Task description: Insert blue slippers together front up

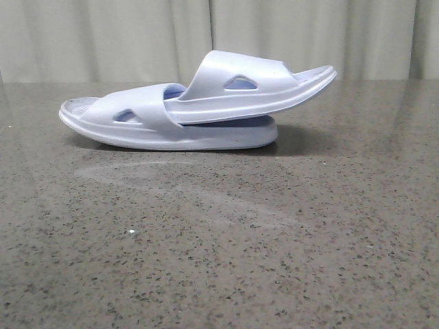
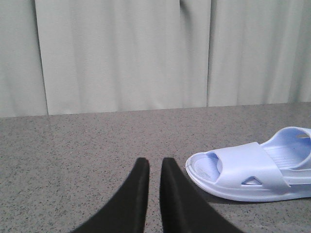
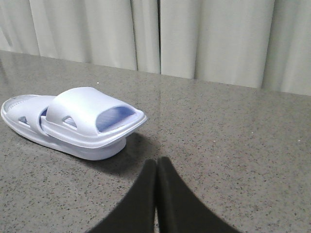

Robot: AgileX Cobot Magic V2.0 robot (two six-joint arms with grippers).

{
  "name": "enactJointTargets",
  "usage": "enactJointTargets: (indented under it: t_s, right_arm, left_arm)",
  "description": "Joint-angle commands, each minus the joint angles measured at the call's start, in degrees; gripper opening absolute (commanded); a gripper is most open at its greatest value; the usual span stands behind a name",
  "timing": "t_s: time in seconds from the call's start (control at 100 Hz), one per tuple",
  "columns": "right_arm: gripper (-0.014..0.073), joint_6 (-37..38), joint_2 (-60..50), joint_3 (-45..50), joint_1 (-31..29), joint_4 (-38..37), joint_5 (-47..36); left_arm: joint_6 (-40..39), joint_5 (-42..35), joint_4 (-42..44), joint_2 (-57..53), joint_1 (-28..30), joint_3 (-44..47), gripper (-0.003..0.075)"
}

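**Slippers already nested; both grippers stand clear**

You see the two slippers [image 1: 199, 103] in the middle of the surface [image 1: 219, 260], toward its far edge, in front of a pale curtain [image 1: 103, 34]. One lies flat on its sole. The other is pushed under the strap of the first and rests on it, tilted, with one end raised and sticking out to the right in the front view. So, in my judgement, the inserting step is done or nearly done, and the pair sits with the straps up.

The left gripper [image 2: 154, 167] is near one end of the lower slipper [image 2: 243, 170] but does not touch it. Its fingers are almost together, with only a thin gap, and they hold nothing. The right gripper [image 3: 156, 167] is on the other side, near the raised end of the upper slipper [image 3: 92, 116], also apart from it. Its fingers are pressed together and empty.

If you want a tighter fit, the next move calls for opening one gripper, taking the raised end and pushing it further in, while the lower slipper does not slide. Otherwise you only need to keep the arms away.

The slippers are very pale lavender-blue, with a thick sole, a wide strap and a triangular hole in the strap's side. The material looks like soft foam, so I expect it bends a little under a grip.
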Motion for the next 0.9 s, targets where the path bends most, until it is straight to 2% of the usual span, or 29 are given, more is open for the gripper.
enactJointTargets:
  t_s: [0.0,0.07,0.12,0.22,0.23,0.25,0.3,0.34,0.54,0.62,0.66,0.89]
  right_arm:
    - [-0.0089,-0.7,0.3,-1.4,0.0,1.7,-1.5]
    - [-0.0089,-0.7,0.3,-1.4,0.0,1.7,-1.5]
    - [-0.0089,-0.7,0.3,-1.4,0.0,1.7,-1.5]
    - [-0.0089,-0.7,0.3,-1.4,0.0,1.7,-1.5]
    - [-0.0089,-0.7,0.3,-1.4,0.0,1.7,-1.5]
    - [-0.0089,-0.7,0.3,-1.4,0.0,1.7,-1.5]
    - [-0.0089,-0.7,0.3,-1.4,0.0,1.7,-1.5]
    - [-0.0089,-0.7,0.3,-1.4,0.0,1.7,-1.5]
    - [-0.0089,-0.7,0.3,-1.4,0.0,1.7,-1.5]
    - [-0.0089,-0.7,0.3,-1.4,0.0,1.7,-1.5]
    - [-0.0089,-0.7,0.3,-1.4,0.0,1.7,-1.5]
    - [-0.0089,-0.7,0.3,-1.4,0.0,1.7,-1.5]
  left_arm:
    - [-0.4,-3.2,-2.3,0.6,-0.2,-1.5,0.0015]
    - [-1.8,-5.6,-0.8,0.6,-0.2,-0.9,0.0015]
    - [-6.3,-9.1,3.1,0.6,-0.2,0.0,0.0015]
    - [-23.4,-16.8,17.7,-0.8,-0.2,3.7,0.0015]
    - [-24.8,-17.2,21.7,-1.1,-0.2,4.4,0.0015]
    - [-29.9,-18.6,24.4,-1.6,-0.2,5.5,0.0015]
    - [-36.2,-20.2,33.3,-3.0,-0.2,8.0,0.0015]
    - [-41.0,-21.4,37.2,-4.1,-0.2,10.1,0.0015]
    - [-46.7,-23.5,47.0,-10.5,-0.2,19.3,0.0015]
    - [-47.2,-23.4,47.4,-12.9,-0.2,21.8,0.0015]
    - [-47.2,-20.3,47.4,-13.0,-0.2,21.6,0.0015]
    - [-47.2,-19.2,47.3,-12.9,-0.2,21.6,0.0015]
